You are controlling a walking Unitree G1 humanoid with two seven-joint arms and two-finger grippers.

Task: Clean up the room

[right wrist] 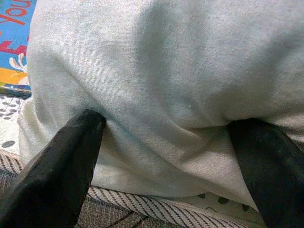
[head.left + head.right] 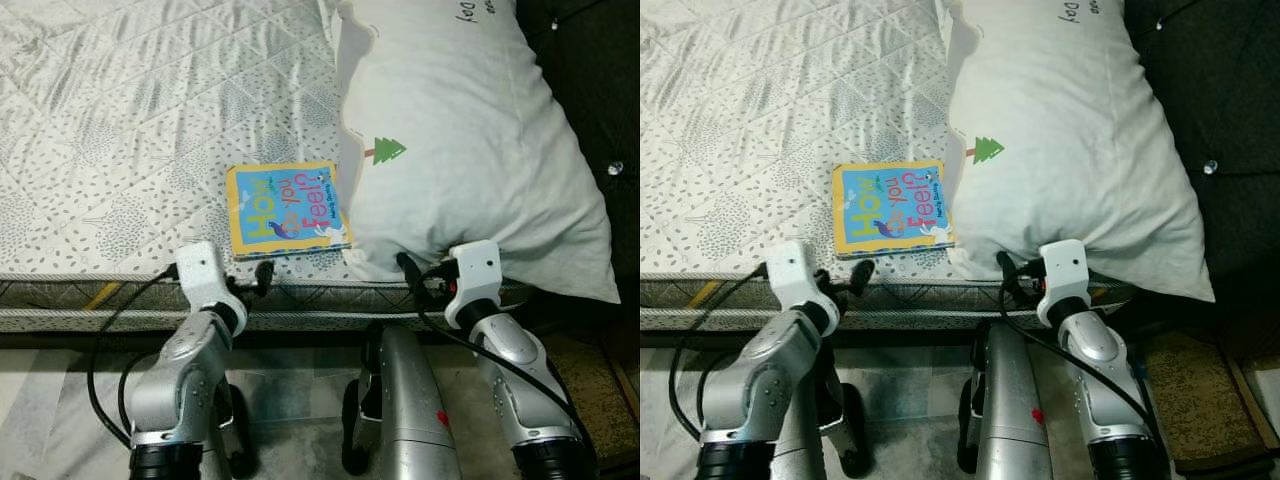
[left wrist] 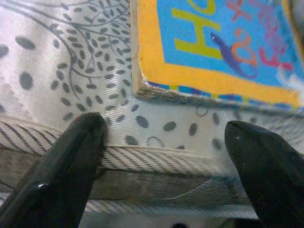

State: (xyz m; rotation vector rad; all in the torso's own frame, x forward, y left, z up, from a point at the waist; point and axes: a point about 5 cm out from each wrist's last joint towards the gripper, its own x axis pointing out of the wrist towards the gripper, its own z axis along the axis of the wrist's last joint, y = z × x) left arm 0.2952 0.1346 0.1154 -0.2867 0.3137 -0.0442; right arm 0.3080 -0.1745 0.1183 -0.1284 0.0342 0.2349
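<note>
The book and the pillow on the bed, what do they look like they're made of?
Book: looks like thick cardboard, a board book, with a smooth printed cover; the left wrist view shows a thick, layered, slightly worn edge.
Pillow: soft pale woven fabric, probably cotton, matte; it creases and dents where the right gripper presses its open fingers into it.

A square board book (image 2: 288,208) with an orange border and blue cover lies flat, face up, near the front edge of the bed (image 2: 120,120). Just beside it, a large white pillow (image 2: 460,140) with a small green tree print lies on the bed, its edge touching the book's side and its lower end overhanging the mattress edge.
</note>
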